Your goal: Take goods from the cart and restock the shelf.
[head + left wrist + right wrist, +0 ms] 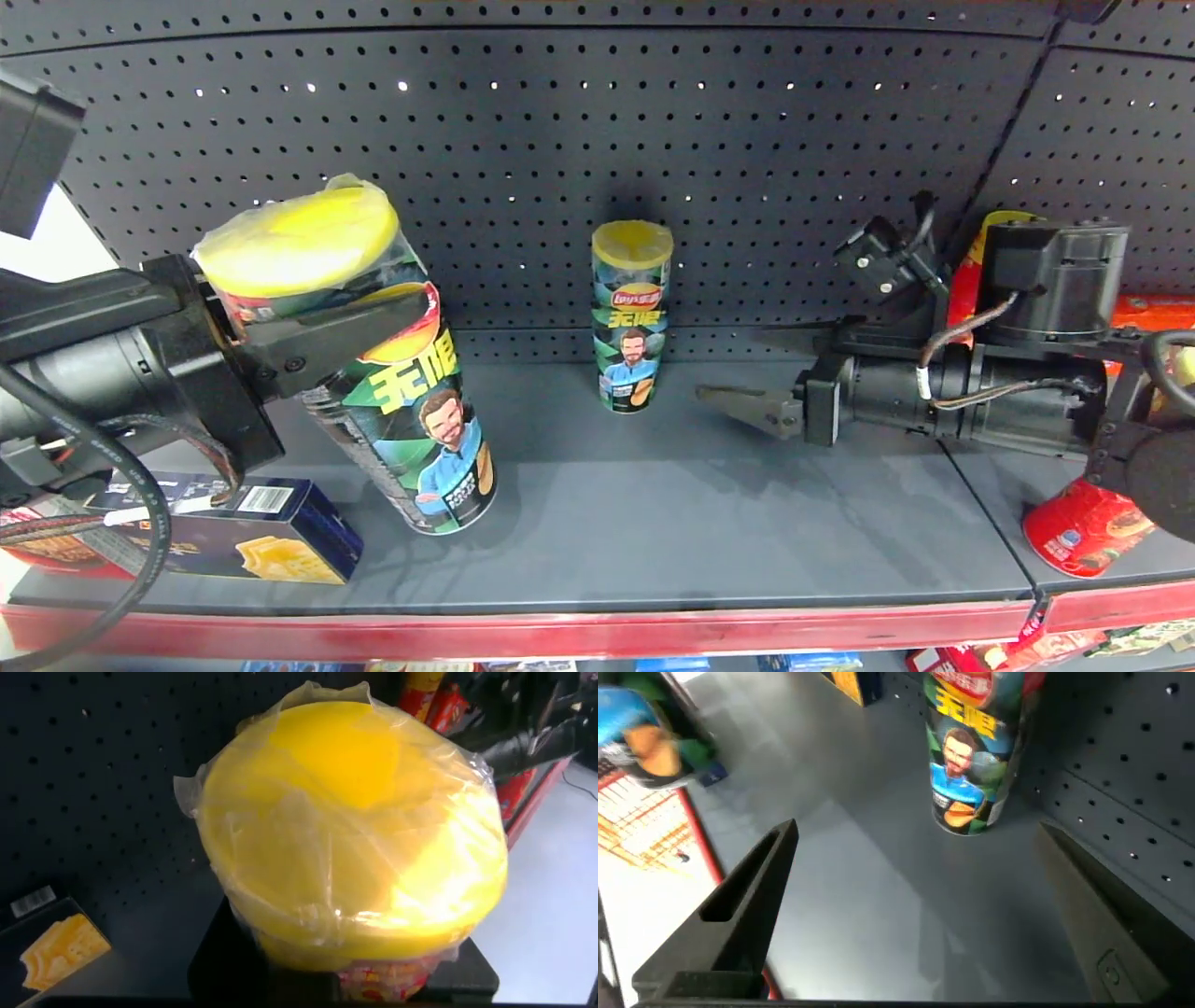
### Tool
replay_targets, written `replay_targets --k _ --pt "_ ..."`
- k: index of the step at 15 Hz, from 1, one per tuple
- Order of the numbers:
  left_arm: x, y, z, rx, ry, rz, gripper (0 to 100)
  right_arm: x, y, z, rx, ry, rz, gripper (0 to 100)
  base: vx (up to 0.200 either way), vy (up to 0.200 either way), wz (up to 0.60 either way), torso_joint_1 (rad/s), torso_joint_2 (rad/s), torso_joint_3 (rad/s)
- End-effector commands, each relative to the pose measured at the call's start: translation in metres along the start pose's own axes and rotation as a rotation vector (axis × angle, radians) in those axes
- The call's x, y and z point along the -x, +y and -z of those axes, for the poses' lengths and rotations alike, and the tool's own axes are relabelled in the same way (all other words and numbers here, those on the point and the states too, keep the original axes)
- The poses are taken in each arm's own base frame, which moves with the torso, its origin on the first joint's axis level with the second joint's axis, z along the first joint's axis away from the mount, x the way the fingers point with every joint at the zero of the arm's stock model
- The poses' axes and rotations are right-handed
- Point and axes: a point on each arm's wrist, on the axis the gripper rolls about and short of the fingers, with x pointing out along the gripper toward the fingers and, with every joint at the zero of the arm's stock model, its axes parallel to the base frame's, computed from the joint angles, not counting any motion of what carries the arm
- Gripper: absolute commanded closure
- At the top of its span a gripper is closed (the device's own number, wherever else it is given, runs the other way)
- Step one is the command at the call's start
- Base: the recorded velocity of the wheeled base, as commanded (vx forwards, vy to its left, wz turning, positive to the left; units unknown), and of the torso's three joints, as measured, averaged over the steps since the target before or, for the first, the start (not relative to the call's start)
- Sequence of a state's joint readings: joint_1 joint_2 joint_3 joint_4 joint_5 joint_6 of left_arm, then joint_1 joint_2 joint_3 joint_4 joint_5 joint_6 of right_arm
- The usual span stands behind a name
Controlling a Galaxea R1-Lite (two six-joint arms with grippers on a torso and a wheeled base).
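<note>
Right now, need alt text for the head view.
The left gripper clamps a tilted yellow-lidded chip can over the left of the shelf. A matching can stands upright at the back by the pegboard, with the open right gripper beside it.

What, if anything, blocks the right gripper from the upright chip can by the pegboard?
Likely nothing, so yes: the right gripper is open and empty, facing the upright chip can across bare shelf.

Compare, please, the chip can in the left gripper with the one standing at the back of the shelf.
The held can leans tilted; the back can stands upright. The held can is clamped in the left gripper; the back can stands free by the pegboard. Both have yellow lids and the same green print.
</note>
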State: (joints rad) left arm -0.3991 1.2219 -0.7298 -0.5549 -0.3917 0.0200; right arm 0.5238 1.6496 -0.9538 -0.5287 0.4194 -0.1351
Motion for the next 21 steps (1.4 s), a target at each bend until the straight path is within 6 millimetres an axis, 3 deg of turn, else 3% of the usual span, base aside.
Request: replay_targets --k 1,4,12,21 --pt "0.002 0.001 -0.003 -0.006 -0.013 -0.009 100 -0.02 -0.016 0.014 0.002 0.019 -0.03 0 0.0 0.0 0.0 0.0 0.0 0.0" --pt "0.001 0.0 -0.004 0.013 -0.013 -0.003 100 -0.048 -0.044 0.02 0.055 -0.041 -0.056 0 0.0 0.0 0.0 0.0 0.0 0.0" --pt "0.0 0.002 -0.02 0.086 -0.065 0.0 100 -0.112 -0.075 0.031 0.113 -0.138 -0.125 0 0.0 0.0 0.0 0.0 0.0 0.0" --pt "0.0 0.002 -0.023 0.116 -0.076 0.003 100 -0.134 -0.076 0.046 0.113 -0.138 -0.149 0 0.0 0.0 0.0 0.0 0.0 0.0"
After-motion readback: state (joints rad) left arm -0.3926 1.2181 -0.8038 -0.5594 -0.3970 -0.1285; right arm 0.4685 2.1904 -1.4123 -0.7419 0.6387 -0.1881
